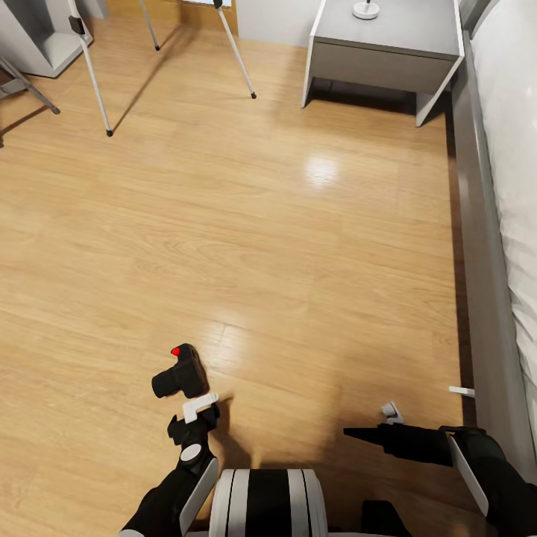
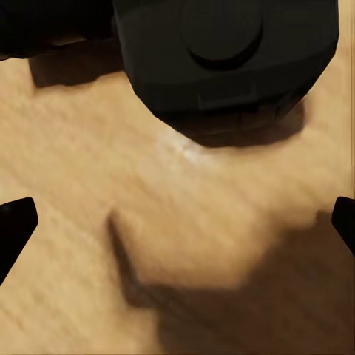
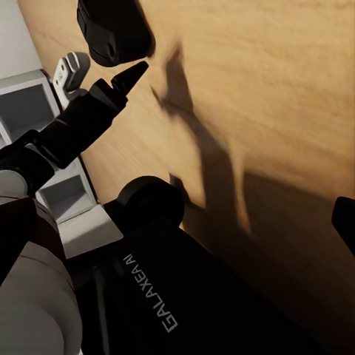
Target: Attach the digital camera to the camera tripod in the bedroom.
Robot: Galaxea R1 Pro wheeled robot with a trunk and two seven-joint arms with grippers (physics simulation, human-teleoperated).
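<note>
The digital camera (image 1: 181,374), black with a red dot on top, lies on the light wood floor close in front of me. My left gripper (image 1: 195,415) hovers just behind it, open and holding nothing. In the left wrist view the camera (image 2: 222,59) lies beyond the spread fingertips (image 2: 15,229). The camera tripod's thin silver legs (image 1: 91,71) stand at the far left; its head is out of view. My right gripper (image 1: 377,425) hangs low at the right, open and empty. One of its fingertips (image 3: 345,220) shows in the right wrist view, along with the camera (image 3: 115,29).
A grey-framed bed (image 1: 477,246) with a white mattress runs along the right side. A grey nightstand (image 1: 388,45) with a lamp base stands at the far right. A white shelf unit (image 1: 37,37) and a grey leg (image 1: 30,89) are at the far left.
</note>
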